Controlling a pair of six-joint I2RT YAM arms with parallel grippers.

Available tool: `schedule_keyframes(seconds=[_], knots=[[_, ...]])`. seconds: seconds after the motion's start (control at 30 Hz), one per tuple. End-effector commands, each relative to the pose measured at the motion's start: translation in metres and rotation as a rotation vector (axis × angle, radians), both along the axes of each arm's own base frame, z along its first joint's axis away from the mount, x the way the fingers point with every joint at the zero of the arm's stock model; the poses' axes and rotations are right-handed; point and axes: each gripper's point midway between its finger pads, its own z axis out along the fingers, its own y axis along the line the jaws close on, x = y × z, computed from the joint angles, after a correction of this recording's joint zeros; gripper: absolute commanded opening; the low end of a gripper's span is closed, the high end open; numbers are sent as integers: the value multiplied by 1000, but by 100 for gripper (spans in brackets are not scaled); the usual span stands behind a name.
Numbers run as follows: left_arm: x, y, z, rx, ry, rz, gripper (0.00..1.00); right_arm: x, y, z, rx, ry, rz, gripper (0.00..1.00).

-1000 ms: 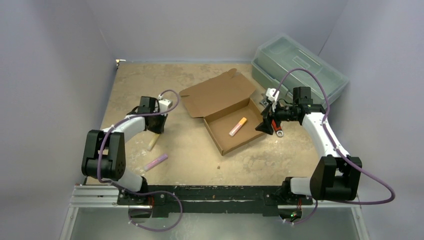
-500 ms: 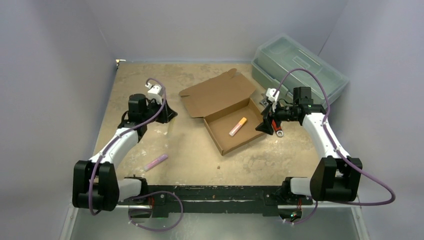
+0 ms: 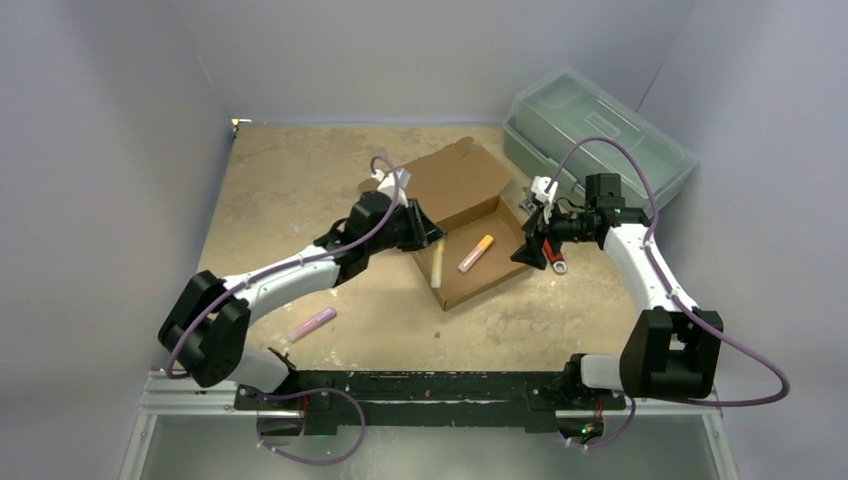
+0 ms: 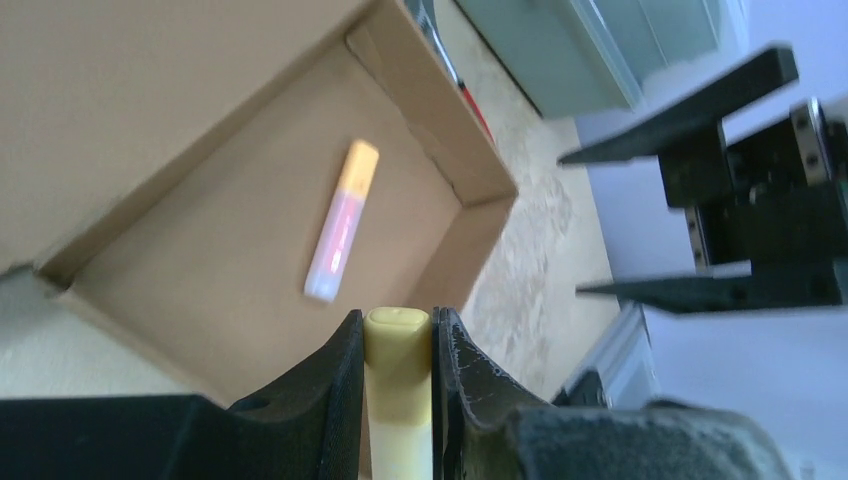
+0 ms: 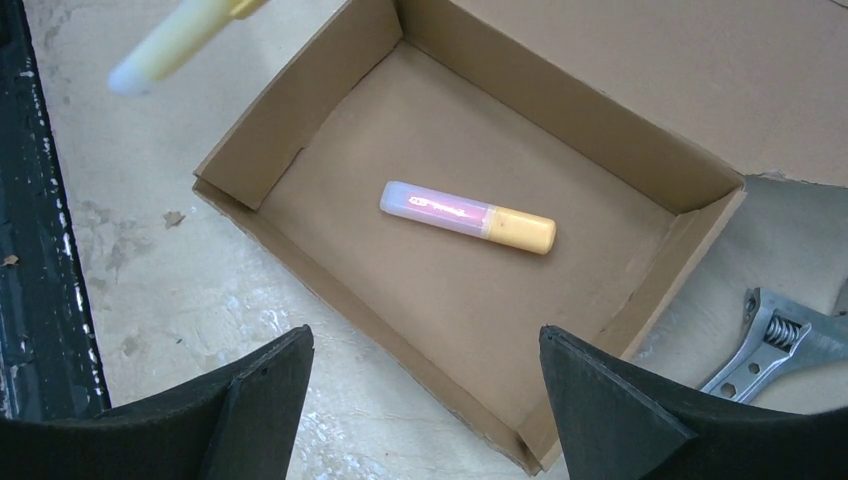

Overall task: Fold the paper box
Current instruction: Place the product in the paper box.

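Left wrist view alone shows left fingers (image 4: 335, 385) clenched on yellow marker (image 4: 398, 400), right fingers (image 5: 265, 400) spread wide, paper box (image 3: 450, 187) open-lidded, long axis slanting toward surface's far right corner

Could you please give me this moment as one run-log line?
left gripper: shut on yellow highlighter, by paper box rim | right gripper: open, beside box | box: lid open, orange-capped highlighter inside
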Motion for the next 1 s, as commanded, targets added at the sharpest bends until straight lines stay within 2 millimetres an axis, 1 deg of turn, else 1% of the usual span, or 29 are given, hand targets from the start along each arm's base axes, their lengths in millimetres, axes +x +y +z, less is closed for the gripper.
schedule_keyframes(seconds=[0.0,0.03,0.1,0.17,0.2,0.27,0.3,0.37,0.47,0.57,0.7,0.73,0.83,0.9,0.97], knots=[[39,-3,3,163,-18,248,0,9,-1,8,-1,-34,-5,87],[41,-8,-4,193,-12,248,0,10,-1,7,-1,-33,-5,87],[45,-24,-9,231,-27,225,0,10,-2,8,-1,-34,-6,87],[49,-42,-11,264,-63,179,4,10,-2,7,-2,-34,-7,87],[48,-48,-15,297,-70,141,8,10,-2,8,-3,-36,-7,87],[49,-62,-21,359,-110,62,23,10,-2,8,-2,-35,-8,87],[50,-66,-20,398,-141,26,30,9,-2,8,-3,-35,-7,87],[50,-69,-20,491,-197,-49,37,9,-2,8,-2,-35,-5,87],[42,-61,-21,606,-248,-169,42,9,-2,9,-2,-39,-3,87],[37,-43,-17,693,-311,-214,45,8,-2,9,-3,-41,-2,88],[35,-4,6,804,-392,-166,45,8,-1,10,-2,-44,0,88],[32,9,9,842,-407,-153,45,8,-1,11,-2,-47,0,88],[24,60,12,1003,-429,-84,43,8,-2,12,-3,-51,-1,88],[15,95,5,1131,-433,-73,43,9,-2,12,-5,-53,-1,88],[1,124,-12,1248,-418,-110,43,9,-2,11,-6,-52,-1,88]])
